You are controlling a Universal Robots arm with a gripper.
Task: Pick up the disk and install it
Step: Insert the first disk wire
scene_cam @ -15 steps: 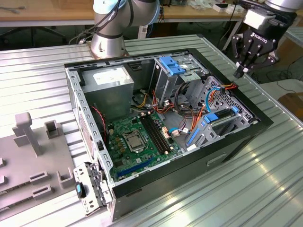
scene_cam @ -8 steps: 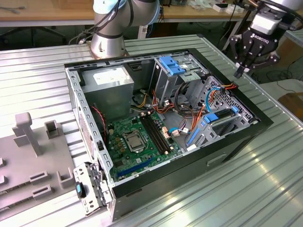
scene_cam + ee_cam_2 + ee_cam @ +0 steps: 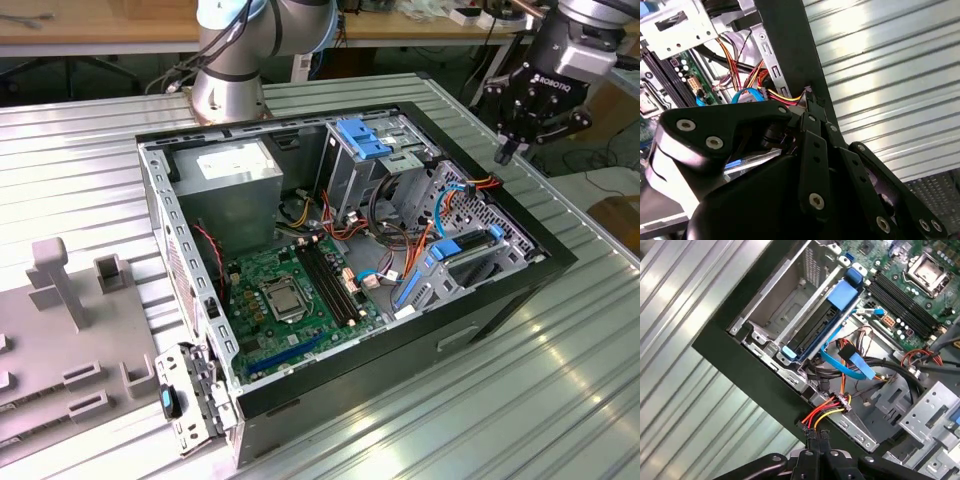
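Okay, exterior view first: the open computer case [image 3: 330,395] sits on the ribbed metal desk [image 3: 520,400], close to the desk's edge on the exterior view's right. The tool [image 3: 507,152] hangs above the middle of the case's rim on that same side, its fingers drawn together with nothing between them. The disk [image 3: 475,260] sits down inside the case in its blue carrier, slotted on edge into the bay along the case wall nearest that desk edge. At the opposite wall lies the grey power-supply box [image 3: 235,170], with the green motherboard [image 3: 290,290] on the case floor between them. The blue-tabbed drive cage [image 3: 365,140] stands by the far wall. Beyond the case rises the arm's base [image 3: 230,85], and a grey fixture [image 3: 60,290] lies at the desk's edge on the exterior view's left.

Now the second wrist view: the tool [image 3: 809,102] is closed, tips meeting over the black case rim [image 3: 790,45], just beside a red-and-yellow wire bundle [image 3: 782,95].

On to the first wrist view: the tool's [image 3: 816,435] tips are pressed together, right next to that wire bundle [image 3: 827,407]. The disk [image 3: 837,297] rests in its bay, blue frame running along the metal cage wall, well apart from the tool.
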